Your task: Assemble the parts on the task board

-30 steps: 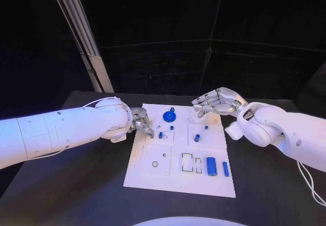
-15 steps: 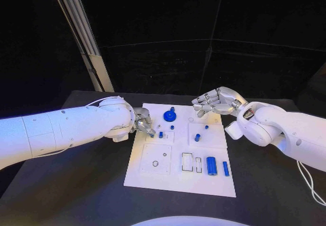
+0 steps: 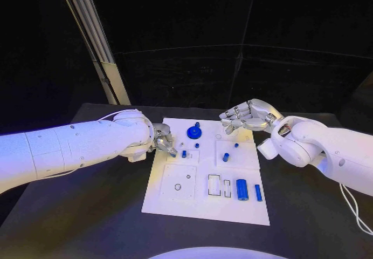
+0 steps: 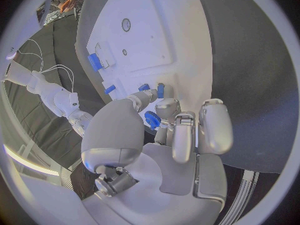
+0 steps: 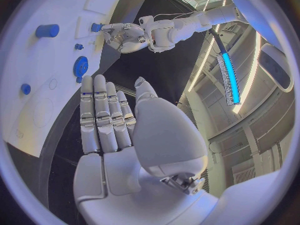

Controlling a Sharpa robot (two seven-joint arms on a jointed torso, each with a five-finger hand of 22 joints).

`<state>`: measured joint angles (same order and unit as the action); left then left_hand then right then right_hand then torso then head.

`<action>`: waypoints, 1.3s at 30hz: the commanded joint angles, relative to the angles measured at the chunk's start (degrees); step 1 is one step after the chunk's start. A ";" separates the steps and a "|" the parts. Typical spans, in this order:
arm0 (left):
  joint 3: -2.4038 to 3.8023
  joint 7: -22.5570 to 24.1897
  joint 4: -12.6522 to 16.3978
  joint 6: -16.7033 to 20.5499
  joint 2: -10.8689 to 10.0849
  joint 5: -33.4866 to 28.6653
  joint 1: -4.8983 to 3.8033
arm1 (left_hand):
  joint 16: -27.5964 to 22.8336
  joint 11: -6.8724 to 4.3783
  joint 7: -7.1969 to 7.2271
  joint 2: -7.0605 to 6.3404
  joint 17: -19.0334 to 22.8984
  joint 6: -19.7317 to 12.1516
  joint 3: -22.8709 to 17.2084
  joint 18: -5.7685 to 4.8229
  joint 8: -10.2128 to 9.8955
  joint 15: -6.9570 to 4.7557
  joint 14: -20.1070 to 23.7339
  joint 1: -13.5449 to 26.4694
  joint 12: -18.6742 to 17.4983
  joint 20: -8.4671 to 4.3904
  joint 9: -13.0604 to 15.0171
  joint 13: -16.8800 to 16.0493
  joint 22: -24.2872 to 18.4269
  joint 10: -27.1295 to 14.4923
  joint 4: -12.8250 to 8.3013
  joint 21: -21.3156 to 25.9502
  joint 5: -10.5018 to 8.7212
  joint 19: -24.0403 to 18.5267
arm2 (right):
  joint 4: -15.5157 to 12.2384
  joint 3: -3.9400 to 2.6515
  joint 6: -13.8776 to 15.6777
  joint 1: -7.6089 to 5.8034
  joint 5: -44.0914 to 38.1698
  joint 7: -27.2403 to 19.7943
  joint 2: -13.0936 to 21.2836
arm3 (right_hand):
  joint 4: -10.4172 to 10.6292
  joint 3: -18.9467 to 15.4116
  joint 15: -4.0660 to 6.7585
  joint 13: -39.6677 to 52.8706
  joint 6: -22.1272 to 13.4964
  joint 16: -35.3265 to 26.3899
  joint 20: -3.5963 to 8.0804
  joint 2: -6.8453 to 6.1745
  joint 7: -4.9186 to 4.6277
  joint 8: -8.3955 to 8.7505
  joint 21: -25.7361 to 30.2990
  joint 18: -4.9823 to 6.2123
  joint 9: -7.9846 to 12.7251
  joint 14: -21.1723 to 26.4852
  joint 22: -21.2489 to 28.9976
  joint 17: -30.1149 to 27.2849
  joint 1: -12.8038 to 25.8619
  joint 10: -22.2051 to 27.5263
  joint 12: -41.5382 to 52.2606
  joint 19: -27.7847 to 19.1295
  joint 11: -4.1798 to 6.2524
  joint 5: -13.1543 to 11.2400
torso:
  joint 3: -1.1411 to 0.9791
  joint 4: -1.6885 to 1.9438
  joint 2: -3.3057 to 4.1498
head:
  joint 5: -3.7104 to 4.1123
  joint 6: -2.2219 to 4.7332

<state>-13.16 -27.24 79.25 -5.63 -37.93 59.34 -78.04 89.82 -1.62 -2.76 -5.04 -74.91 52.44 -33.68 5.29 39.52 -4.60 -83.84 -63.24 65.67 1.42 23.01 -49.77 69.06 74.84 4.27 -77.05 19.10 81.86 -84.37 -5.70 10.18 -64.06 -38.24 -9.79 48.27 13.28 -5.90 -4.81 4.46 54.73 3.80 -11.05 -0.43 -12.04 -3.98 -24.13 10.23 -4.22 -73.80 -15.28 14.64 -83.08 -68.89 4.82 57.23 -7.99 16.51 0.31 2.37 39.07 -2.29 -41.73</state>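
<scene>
The white task board [image 3: 204,208] lies mid-table. On it are a blue gear [image 3: 194,132], small blue pegs [image 3: 197,145] [image 3: 225,158], a blue cylinder [image 3: 242,190] and a thin blue bar [image 3: 258,193]. My left hand [image 3: 161,141] hovers low at the board's left edge, its fingertips close beside a short blue peg [image 3: 183,154]. In the left wrist view that peg [image 4: 160,90] stands just past the thumb and a bent finger of the left hand [image 4: 169,135]; contact is unclear. My right hand [image 3: 247,118] floats over the board's far right corner with fingers loosely extended, holding nothing.
Rectangular slots [image 3: 214,185] and a round hole [image 3: 178,188] mark the board's near half. Black table [image 3: 85,216] surrounds the board. A pale post [image 3: 97,54] rises behind the table at far left. In the right wrist view the gear [image 5: 80,65] and left hand [image 5: 128,37] appear beyond the right hand [image 5: 112,130].
My left forearm has stayed about still. Both hands and the parts stay about where they were.
</scene>
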 commanded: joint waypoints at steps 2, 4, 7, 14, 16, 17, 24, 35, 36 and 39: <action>-0.11 -0.74 -0.02 -1.86 0.21 -0.34 0.11 | 0.18 0.02 -0.03 0.41 -15.09 0.28 -7.78 -0.80 -0.07 -0.35 -6.16 0.17 0.15 -0.04 0.10 0.05 -0.05 0.23 -7.40 -0.03 0.20 0.31 | -0.08 -0.03 -0.52 -0.10 0.29 -0.57 -0.02 | -0.30 0.00 0.14 0.08 -0.33 -0.03 0.16 0.60 0.06 -0.02 0.19 0.23 -0.06 0.30 0.05 -0.05 -0.03 0.42 0.39 0.37 0.13 0.33 | 0.04 -0.01 0.05 | 0.01 -0.01; -0.11 -0.78 -0.08 -1.93 0.31 -0.34 0.11 | 0.18 0.02 -0.03 0.41 -15.09 0.28 -7.78 -0.80 -0.07 -0.35 -6.16 0.17 0.15 -0.04 0.10 0.05 -0.05 0.23 -7.40 -0.03 0.20 0.31 | -0.09 -0.03 -0.53 -0.10 0.29 -0.57 -0.03 | -0.30 0.00 0.14 0.08 -0.33 -0.03 0.16 0.60 0.06 -0.02 0.19 0.23 -0.06 0.30 0.05 -0.05 -0.03 0.42 0.39 0.37 0.13 0.33 | 0.03 -0.02 0.06 | 0.03 0.03; -0.11 -0.78 -0.20 -2.09 0.54 -0.34 0.11 | 0.18 0.02 -0.02 0.39 -15.09 0.32 -7.78 -0.78 -0.08 -0.35 -6.16 0.24 0.03 -0.04 0.11 0.22 -0.16 0.17 -7.40 0.04 0.20 0.27 | -0.13 -0.03 -0.51 -0.10 0.29 -0.57 0.02 | -0.30 0.00 0.14 0.08 -0.33 -0.03 0.16 0.60 0.06 -0.02 0.19 0.23 -0.06 0.30 0.05 -0.05 -0.03 0.42 0.39 0.37 0.13 0.33 | 0.02 0.00 0.04 | 0.08 -0.01; -0.11 -0.75 -0.42 -2.74 0.96 -0.70 0.11 | 0.18 -0.07 0.14 0.09 -15.09 0.72 -7.35 -0.81 -0.15 -0.39 -6.16 1.21 0.08 -0.07 0.31 0.00 -0.06 0.41 -7.15 0.03 0.07 0.29 | -0.22 -0.03 -0.48 -0.10 0.29 -0.57 0.09 | -0.30 0.00 0.14 0.08 -0.33 -0.03 0.16 0.60 0.06 -0.02 0.19 0.23 -0.06 0.30 0.05 -0.05 -0.03 0.42 0.39 0.37 0.13 0.33 | 0.00 0.01 0.01 | 0.09 -0.19; -0.11 -0.78 -0.51 -2.96 1.07 -0.80 0.11 | 0.18 -0.14 0.26 -0.08 -15.09 0.90 -6.83 -0.81 -0.21 -0.43 -6.16 1.84 0.09 -0.10 0.42 -0.05 -0.03 0.53 -6.87 0.03 -0.02 0.30 | -0.24 -0.03 -0.47 -0.10 0.29 -0.57 0.11 | -0.30 0.00 0.14 0.08 -0.33 -0.03 0.16 0.60 0.06 -0.02 0.19 0.23 -0.06 0.30 0.05 -0.05 -0.03 0.42 0.39 0.37 0.13 0.33 | 0.02 0.01 0.01 | 0.09 -0.21; -0.11 -0.81 -0.55 -3.06 1.11 -0.83 0.11 | 0.18 -0.18 0.33 -0.19 -15.09 0.98 -6.49 -0.81 -0.25 -0.46 -6.16 2.16 0.10 -0.11 0.47 -0.09 -0.02 0.59 -6.71 0.03 -0.06 0.31 | -0.24 -0.03 -0.46 -0.10 0.29 -0.57 0.12 | -0.30 0.00 0.14 0.08 -0.33 -0.03 0.16 0.60 0.06 -0.02 0.19 0.23 -0.06 0.30 0.05 -0.05 -0.03 0.42 0.39 0.37 0.13 0.33 | 0.03 0.01 0.01 | 0.08 -0.23; -0.12 -1.03 -0.88 -3.79 1.39 -0.95 0.10 | 0.18 -0.52 0.79 -0.82 -15.09 1.54 -3.40 -0.84 -0.69 -0.73 -6.16 4.11 0.08 -0.34 0.76 -0.22 0.14 0.85 -5.46 0.03 -0.23 0.39 | -0.28 -0.03 -0.44 -0.11 0.29 -0.58 0.16 | -0.30 0.00 0.14 0.08 -0.33 -0.03 0.16 0.60 0.06 -0.02 0.19 0.23 -0.06 0.30 0.05 -0.05 -0.03 0.42 0.39 0.37 0.13 0.33 | 0.01 -0.01 0.02 | 0.06 -0.34; -0.12 -1.61 -1.55 -3.54 1.76 -1.28 0.10 | 0.18 -0.73 1.04 -0.25 -15.09 2.53 0.76 -0.93 -1.67 -0.95 -6.16 6.19 -0.02 -0.60 0.85 -0.20 0.59 0.91 -2.97 -0.13 -0.21 0.59 | -0.26 -0.03 -0.43 -0.11 0.29 -0.58 0.14 | -0.32 -0.01 0.14 0.08 -0.33 -0.04 0.16 0.63 0.06 -0.01 0.25 0.22 -0.06 0.32 0.09 -0.08 -0.04 0.45 0.40 0.39 0.13 0.37 | 0.03 0.03 0.04 | 0.09 -0.43; -0.12 -1.66 -1.65 -3.48 1.81 -1.29 0.10 | 0.18 -0.74 1.05 -0.20 -15.09 2.58 0.86 -0.95 -1.71 -0.96 -6.16 6.25 0.02 -0.60 0.86 -0.26 0.68 0.94 -2.88 -0.19 -0.20 0.63 | -0.25 -0.03 -0.42 -0.11 0.29 -0.59 0.14 | -0.32 -0.01 0.14 0.08 -0.33 -0.04 0.16 0.63 0.06 -0.01 0.25 0.22 -0.06 0.32 0.09 -0.08 -0.04 0.45 0.40 0.39 0.13 0.37 | 0.02 0.02 0.04 | 0.09 -0.45; -0.12 -1.76 -1.92 -3.36 1.98 -1.30 0.09 | 0.18 -0.77 1.08 -0.08 -15.09 2.74 1.25 -0.98 -1.83 -0.98 -6.16 6.52 0.11 -0.63 0.87 -0.39 0.85 1.03 -2.53 -0.28 -0.18 0.70 | -0.24 -0.03 -0.41 -0.11 0.29 -0.59 0.12 | -0.32 -0.01 0.14 0.08 -0.33 -0.04 0.16 0.63 0.06 -0.01 0.25 0.22 -0.06 0.32 0.09 -0.08 -0.04 0.45 0.40 0.39 0.13 0.37 | 0.02 0.01 0.02 | 0.09 -0.49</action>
<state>-13.19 -28.44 77.35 -8.12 -36.06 58.56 -78.04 89.82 -2.25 -1.71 -5.07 -74.91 54.70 -32.66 5.29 37.98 -5.23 -84.05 -57.14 65.67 1.04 23.83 -50.11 69.88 75.88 1.79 -77.05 18.88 82.24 -84.50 -5.71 10.11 -64.06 -38.21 -9.79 48.41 13.28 -5.90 -4.81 4.46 54.73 3.80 -11.04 -0.43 -12.04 -3.98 -24.13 10.23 -4.20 -73.81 -15.24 14.66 -83.08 -68.89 5.03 57.23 -7.99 16.51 0.32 2.37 39.10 -2.20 -42.18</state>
